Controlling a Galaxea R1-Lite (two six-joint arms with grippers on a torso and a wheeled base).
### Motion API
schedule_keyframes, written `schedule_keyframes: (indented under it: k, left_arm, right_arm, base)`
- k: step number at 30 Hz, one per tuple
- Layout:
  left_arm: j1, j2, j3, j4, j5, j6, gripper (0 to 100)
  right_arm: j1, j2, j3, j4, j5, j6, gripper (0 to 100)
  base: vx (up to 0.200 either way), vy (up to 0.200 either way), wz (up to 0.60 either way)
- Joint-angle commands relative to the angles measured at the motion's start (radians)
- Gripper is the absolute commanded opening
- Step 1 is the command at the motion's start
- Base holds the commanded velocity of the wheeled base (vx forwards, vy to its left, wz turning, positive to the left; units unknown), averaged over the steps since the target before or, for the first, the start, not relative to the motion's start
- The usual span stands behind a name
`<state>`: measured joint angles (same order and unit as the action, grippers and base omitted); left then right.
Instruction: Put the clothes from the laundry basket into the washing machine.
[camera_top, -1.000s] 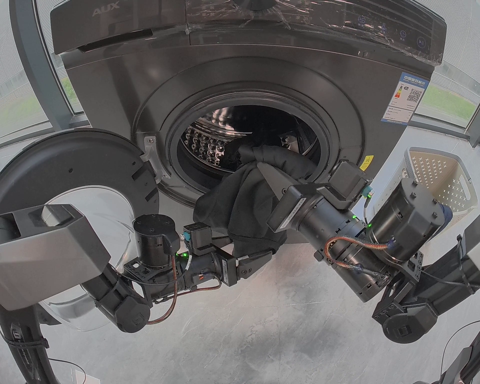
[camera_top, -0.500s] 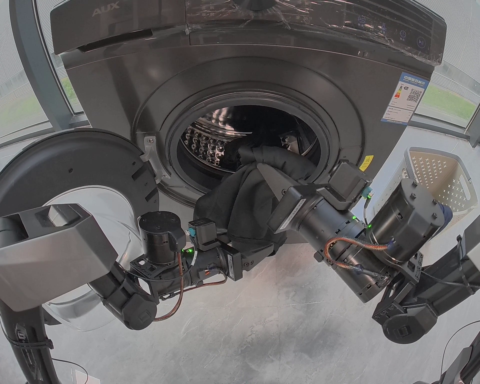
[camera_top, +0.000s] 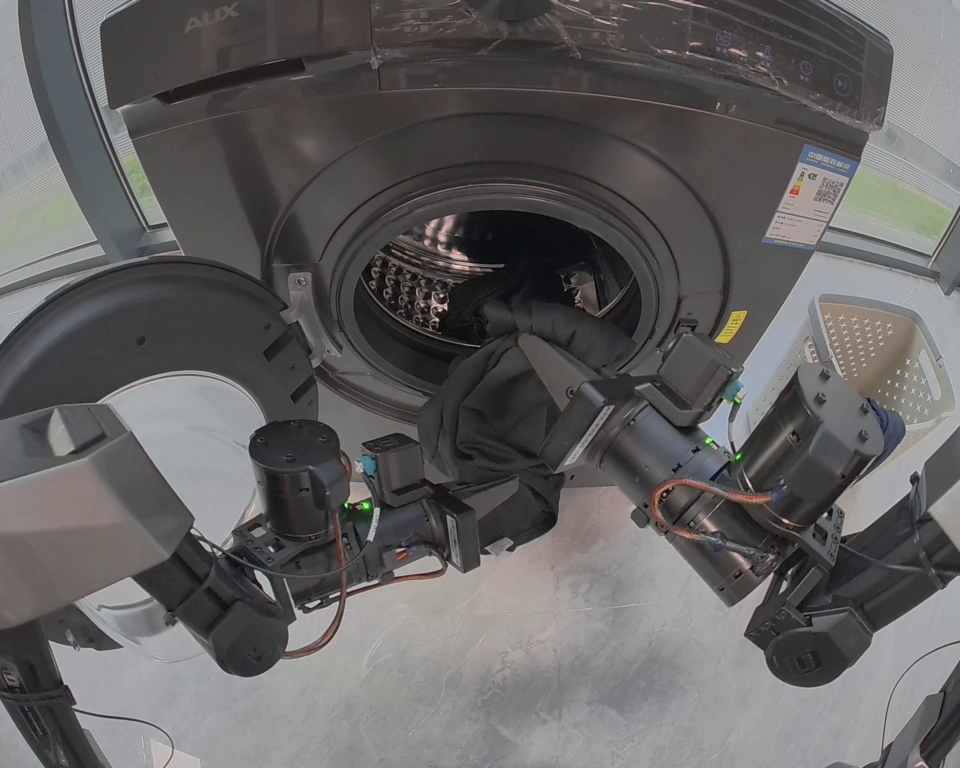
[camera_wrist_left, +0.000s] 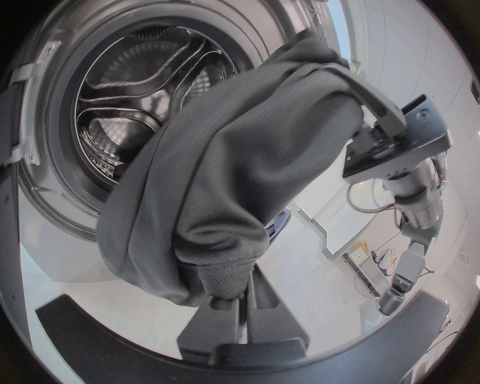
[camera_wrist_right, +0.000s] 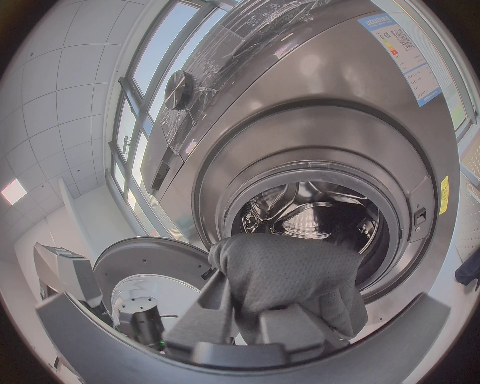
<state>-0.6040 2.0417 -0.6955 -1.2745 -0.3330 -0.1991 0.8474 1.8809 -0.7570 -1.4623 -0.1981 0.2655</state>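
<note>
A dark grey garment (camera_top: 490, 410) hangs out of the washing machine's round opening (camera_top: 420, 280), its top lying just inside the drum. At the garment's upper part, by the opening's lower rim, my right gripper (camera_top: 532, 348) is shut on the cloth. The right wrist view has that cloth bunched between the fingers of the right gripper (camera_wrist_right: 255, 300). Below, my left gripper (camera_top: 497, 518) is shut on the garment's hanging bottom fold. The left wrist view shows the left gripper (camera_wrist_left: 242, 302) pinching the garment (camera_wrist_left: 225, 165) there, with the right gripper (camera_wrist_left: 380, 117) holding it farther up.
The machine's door (camera_top: 150, 330) stands swung open to the left, close to my left arm. A white laundry basket (camera_top: 880, 350) sits on the floor at the right, with a blue item (camera_top: 893, 425) at its edge. Grey floor lies free in front of the machine.
My left gripper, open under the garment a second ago, rose to the hanging fold and shut on it. The cloth's bottom now reaches a little lower. The right gripper barely shifted.
</note>
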Motion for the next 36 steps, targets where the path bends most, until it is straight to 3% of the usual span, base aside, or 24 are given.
schedule_keyframes:
  k: [1, 7, 8, 11, 17, 23, 28, 33, 36]
  left_arm:
    - [-0.019, -0.113, 0.077, -0.002, -0.001, -0.003, 0]
    - [-0.006, -0.133, 0.094, -0.037, 0.000, -0.014, 0]
    - [0.003, -0.135, 0.090, -0.054, 0.003, -0.037, 0]
    - [0.007, -0.140, 0.079, -0.065, 0.014, -0.065, 0]
    - [0.007, -0.147, 0.079, -0.079, 0.014, -0.077, 0]
    - [0.013, -0.149, 0.071, -0.089, 0.057, -0.077, 0]
    - [0.036, -0.153, 0.047, -0.086, 0.061, -0.082, 0]
    - [0.029, -0.195, 0.022, -0.077, 0.068, -0.132, 0]
    - [0.024, -0.225, 0.019, -0.075, 0.068, -0.143, 0]
  right_arm:
    - [0.004, 0.027, 0.016, -0.019, 0.006, 0.000, 100]
    - [-0.002, 0.030, 0.061, -0.039, 0.003, 0.000, 100]
    - [-0.001, 0.021, 0.097, -0.041, 0.003, 0.001, 100]
    - [-0.001, 0.011, 0.148, -0.064, 0.006, 0.001, 100]
    - [-0.004, -0.022, 0.252, -0.078, 0.011, 0.004, 100]
    - [-0.004, -0.068, 0.320, -0.078, 0.012, 0.061, 100]
    - [-0.004, -0.112, 0.410, -0.078, 0.034, 0.067, 100]
    - [-0.004, -0.108, 0.464, -0.078, 0.046, 0.066, 100]
    - [-0.008, -0.095, 0.462, -0.078, 0.043, 0.057, 100]
  base:
    - [0.000, 0.000, 0.00]
    - [0.000, 0.000, 0.00]
    - [0.000, 0.000, 0.00]
    - [0.000, 0.000, 0.00]
    - [0.000, 0.000, 0.00]
    - [0.000, 0.000, 0.00]
    - [0.000, 0.000, 0.00]
    - [0.000, 0.000, 0.00]
    - [0.000, 0.000, 0.00]
